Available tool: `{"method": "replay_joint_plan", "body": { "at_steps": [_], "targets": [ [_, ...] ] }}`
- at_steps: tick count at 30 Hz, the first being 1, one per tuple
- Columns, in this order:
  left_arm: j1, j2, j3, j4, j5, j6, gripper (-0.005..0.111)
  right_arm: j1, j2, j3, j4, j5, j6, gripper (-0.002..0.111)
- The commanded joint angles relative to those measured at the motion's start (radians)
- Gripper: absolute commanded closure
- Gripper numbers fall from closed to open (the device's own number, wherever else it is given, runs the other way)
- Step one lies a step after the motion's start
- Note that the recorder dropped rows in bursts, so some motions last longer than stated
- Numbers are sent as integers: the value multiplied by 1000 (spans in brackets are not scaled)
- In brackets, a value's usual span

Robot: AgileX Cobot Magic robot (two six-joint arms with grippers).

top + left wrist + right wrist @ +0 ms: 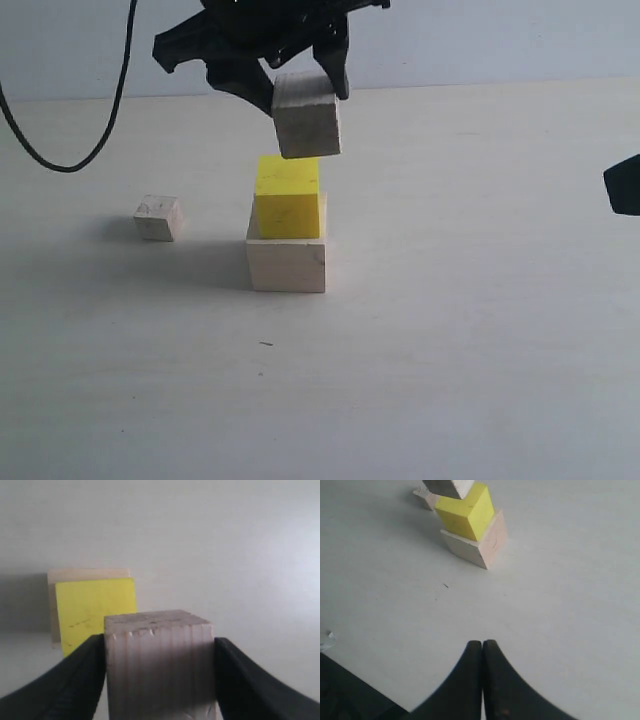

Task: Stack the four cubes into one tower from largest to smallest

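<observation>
**Third cube hangs over the stack**

We hold a small wooden cube (307,117) in the left gripper (297,90), its jaws wide and clamped on two sides. It hangs tilted just above the yellow cube (288,198), not touching. That one sits on the large wooden cube (287,263) near the middle of the table (480,350). The last small cube (159,217) lies toward the left edge. The right gripper (482,680) is closed, empty. Released tilted or off-centre, we reckon our cube could land on a corner and tumble, or shove the yellow one askew.
</observation>
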Motion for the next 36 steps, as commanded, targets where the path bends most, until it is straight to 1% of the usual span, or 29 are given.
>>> {"method": "replay_joint_plan", "body": {
  "at_steps": [1, 4, 14, 23, 36],
  "targets": [
    [-5, 25, -17, 56, 33, -30, 107, 21, -23, 2, -30, -7, -8, 108],
    [-5, 27, -17, 83, 34, -30, 107, 21, -23, 2, -36, -7, -4, 108],
    [-5, 31, -17, 109, 47, -44, 107, 21, -23, 2, -36, -9, -4, 108],
    [-5, 65, -15, 106, 53, -31, 107, 21, -23, 2, -34, -9, -4, 108],
    [-5, 84, -15, 106, 23, -4, 107, 21, -23, 2, -34, -9, -4, 108]
  ]
}}
